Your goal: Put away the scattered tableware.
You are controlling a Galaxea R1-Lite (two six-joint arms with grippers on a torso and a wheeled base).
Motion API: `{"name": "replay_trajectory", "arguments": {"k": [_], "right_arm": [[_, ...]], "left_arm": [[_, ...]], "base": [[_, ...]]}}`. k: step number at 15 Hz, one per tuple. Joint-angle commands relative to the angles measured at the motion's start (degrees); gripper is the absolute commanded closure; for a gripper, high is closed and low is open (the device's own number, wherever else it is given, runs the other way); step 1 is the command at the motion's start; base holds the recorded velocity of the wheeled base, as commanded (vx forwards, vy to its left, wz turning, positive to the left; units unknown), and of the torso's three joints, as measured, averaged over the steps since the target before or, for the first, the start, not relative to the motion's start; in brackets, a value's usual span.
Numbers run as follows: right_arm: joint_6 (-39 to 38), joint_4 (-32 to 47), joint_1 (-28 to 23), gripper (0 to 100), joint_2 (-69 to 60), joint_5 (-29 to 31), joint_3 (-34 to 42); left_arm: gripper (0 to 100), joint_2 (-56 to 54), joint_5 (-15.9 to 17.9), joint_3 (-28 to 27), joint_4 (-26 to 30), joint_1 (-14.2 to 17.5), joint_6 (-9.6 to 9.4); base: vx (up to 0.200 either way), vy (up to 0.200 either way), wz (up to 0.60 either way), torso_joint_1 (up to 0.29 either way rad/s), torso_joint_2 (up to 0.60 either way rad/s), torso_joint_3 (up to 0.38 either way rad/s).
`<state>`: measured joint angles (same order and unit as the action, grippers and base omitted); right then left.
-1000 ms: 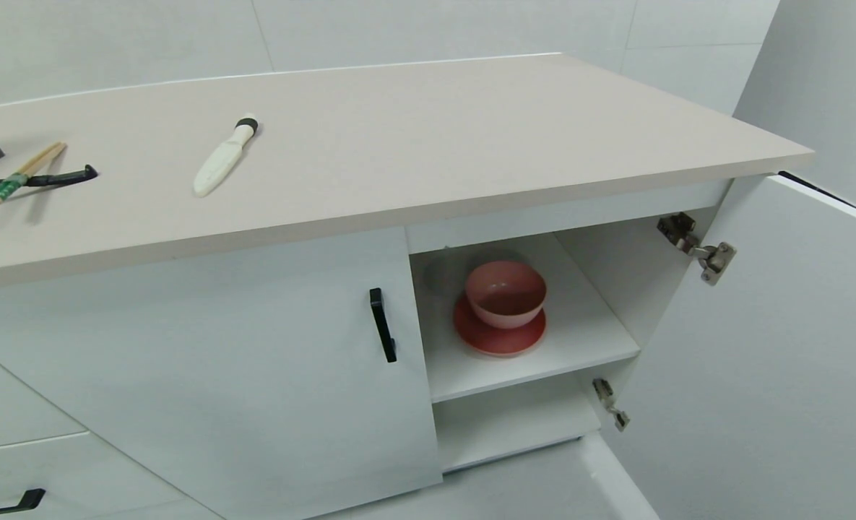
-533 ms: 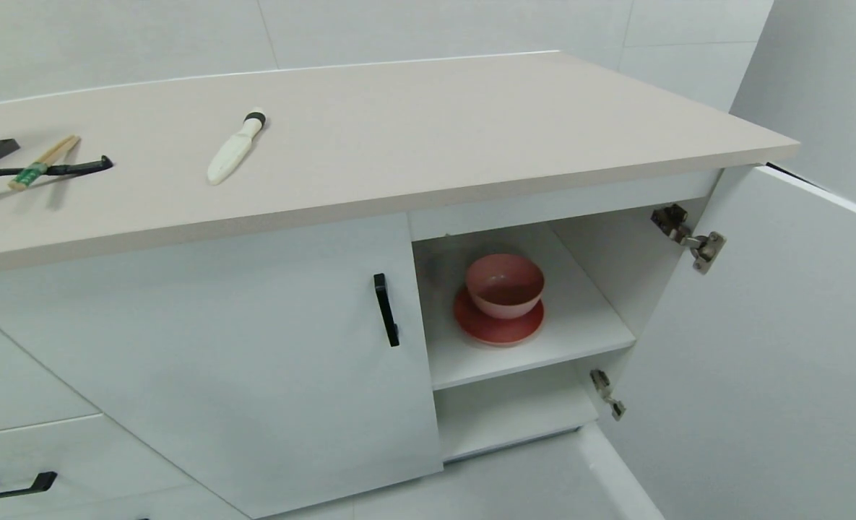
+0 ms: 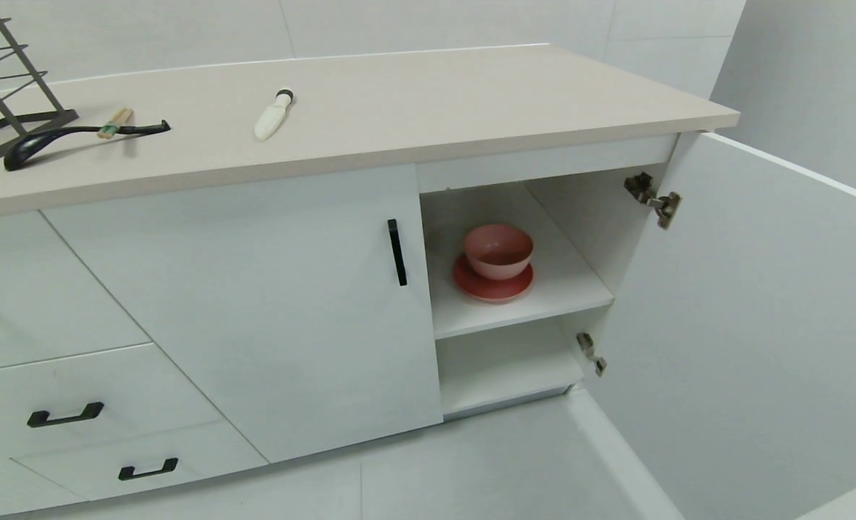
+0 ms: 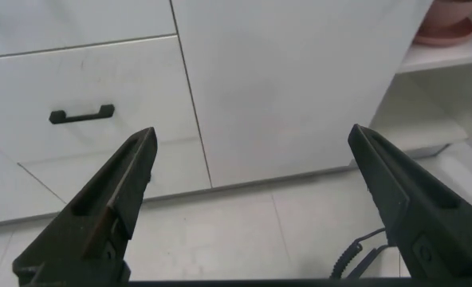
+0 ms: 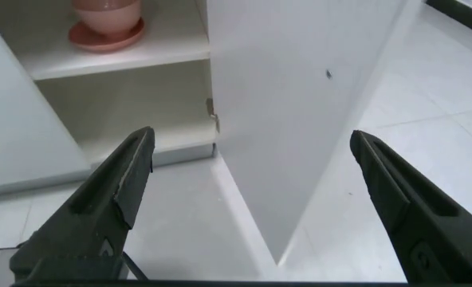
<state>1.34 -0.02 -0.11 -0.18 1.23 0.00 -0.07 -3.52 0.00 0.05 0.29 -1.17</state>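
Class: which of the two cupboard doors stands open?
The right door, swung out, baring the pink bowl on its plate; the left door, with the black handle, is shut.

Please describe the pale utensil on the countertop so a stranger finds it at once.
Look at the beige countertop above the closed cabinet door. The pale utensil lies alone, right of the black ladle and chopsticks; only it is cream-white with a black band.

Head camera looks down at cabinet [image 3: 254, 303]; 2 low wrist cameras share its bowl [image 3: 498, 249].
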Motion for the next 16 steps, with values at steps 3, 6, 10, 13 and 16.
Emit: {"name": "replay_trajectory", "arguments": {"k": [3, 6, 10, 13, 16], "right_arm": [[-0.2, 0.0, 0.0, 0, 0.2, 0.0, 0.0], [-0.5, 0.0, 0.0, 0, 0.2, 0.1, 0.0], [-0.5, 0.0, 0.0, 0, 0.2, 0.1, 0.0], [-1.3, 0.0, 0.0, 0, 0.2, 0.2, 0.0], [-1.2, 0.0, 0.0, 0, 0.2, 0.2, 0.0]], "left_arm": [[0, 0.1, 0.0, 0.0, 0.0, 0.1, 0.12], [0, 0.1, 0.0, 0.0, 0.0, 0.1, 0.20], [0, 0.1, -0.1, 0.0, -0.1, 0.1, 0.29], [0, 0.1, 0.0, 0.0, -0.1, 0.1, 0.47], [0, 0.1, -0.1, 0.0, -0.1, 0.1, 0.99]], "base": [[0.000, -0.200, 0.00, 0.002, 0.00, 0.001], [-0.067, -0.133, 0.00, 0.005, 0.00, 0.004], [-0.200, 0.000, 0.00, 0.004, 0.00, -0.002], [-0.200, 0.000, 0.00, 0.004, 0.00, 0.001], [0.000, -0.200, 0.00, 0.002, 0.00, 0.005]]}}
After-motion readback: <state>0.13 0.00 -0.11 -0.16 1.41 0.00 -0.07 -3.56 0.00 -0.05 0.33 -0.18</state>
